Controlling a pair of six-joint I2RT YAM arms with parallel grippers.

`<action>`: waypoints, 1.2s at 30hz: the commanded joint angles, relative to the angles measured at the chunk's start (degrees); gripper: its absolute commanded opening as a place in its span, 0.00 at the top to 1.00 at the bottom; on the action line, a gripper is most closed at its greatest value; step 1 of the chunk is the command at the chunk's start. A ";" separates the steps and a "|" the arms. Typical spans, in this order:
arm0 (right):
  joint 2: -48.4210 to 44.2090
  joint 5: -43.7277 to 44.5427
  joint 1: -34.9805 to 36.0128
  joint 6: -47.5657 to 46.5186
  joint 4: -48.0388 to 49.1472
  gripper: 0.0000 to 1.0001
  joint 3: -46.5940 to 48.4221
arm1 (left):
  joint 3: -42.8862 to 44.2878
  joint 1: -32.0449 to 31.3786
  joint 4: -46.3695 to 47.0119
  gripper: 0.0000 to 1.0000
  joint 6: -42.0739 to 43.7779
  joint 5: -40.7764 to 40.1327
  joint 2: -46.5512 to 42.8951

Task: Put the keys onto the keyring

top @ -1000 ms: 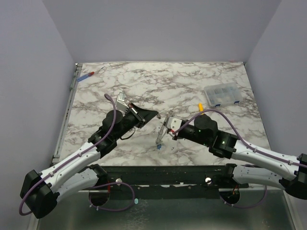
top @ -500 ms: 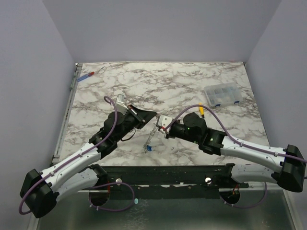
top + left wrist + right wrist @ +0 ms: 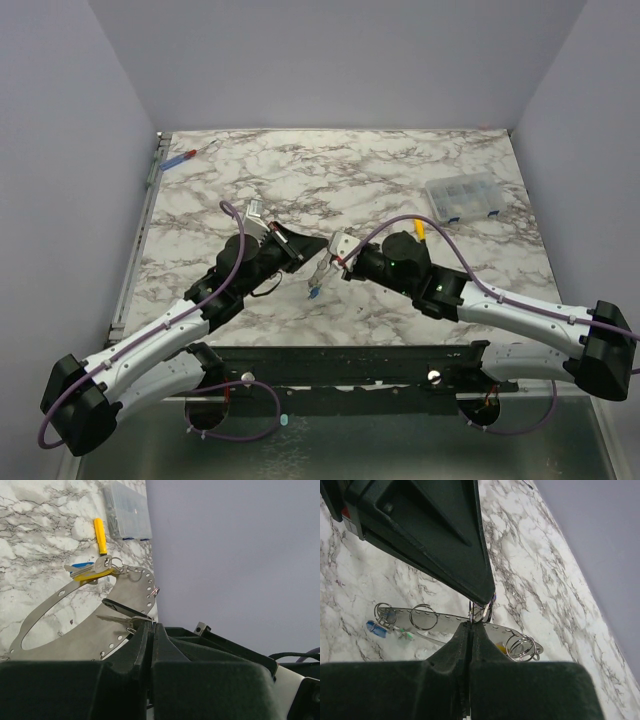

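Note:
The keyring (image 3: pixel 445 621) is a flat silver band pierced with holes, carrying small split rings (image 3: pixel 522 647). My right gripper (image 3: pixel 470 624) is shut on its edge and holds it above the marble. Blue- and green-capped keys (image 3: pixel 376 628) hang at its low end, and a yellow-capped key (image 3: pixel 92 575) and a blue one hang at the other. My left gripper (image 3: pixel 151 623) is shut, with a bare silver key (image 3: pixel 119 620) at its tips, touching the band. From the top camera, both grippers (image 3: pixel 322 243) (image 3: pixel 328 262) meet at mid-table, the keyring (image 3: pixel 319 278) dangling below them.
A clear compartment box (image 3: pixel 460 197) sits at the right rear, with a yellow-handled screwdriver (image 3: pixel 419 228) just in front of it. A red-and-blue screwdriver (image 3: pixel 180 158) lies at the far left corner. A metal rail (image 3: pixel 140 230) runs along the table's left edge.
My right arm has swung left with the keyring, bringing it up against the left gripper's tips. The hanging blue key moved left and up. The left arm barely shifted.

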 commanded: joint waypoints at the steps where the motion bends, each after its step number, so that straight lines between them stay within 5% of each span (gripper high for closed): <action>1: -0.35 2.20 -0.14 -2.99 3.27 0.99 1.07 | -0.13 -0.56 -1.26 1.00 1.86 2.87 -0.61; 36: -6.61 3.10 -0.14 -10.40 0.50 0.99 -1.61 | 2.49 -3.52 -5.60 1.00 7.88 -0.60 3.07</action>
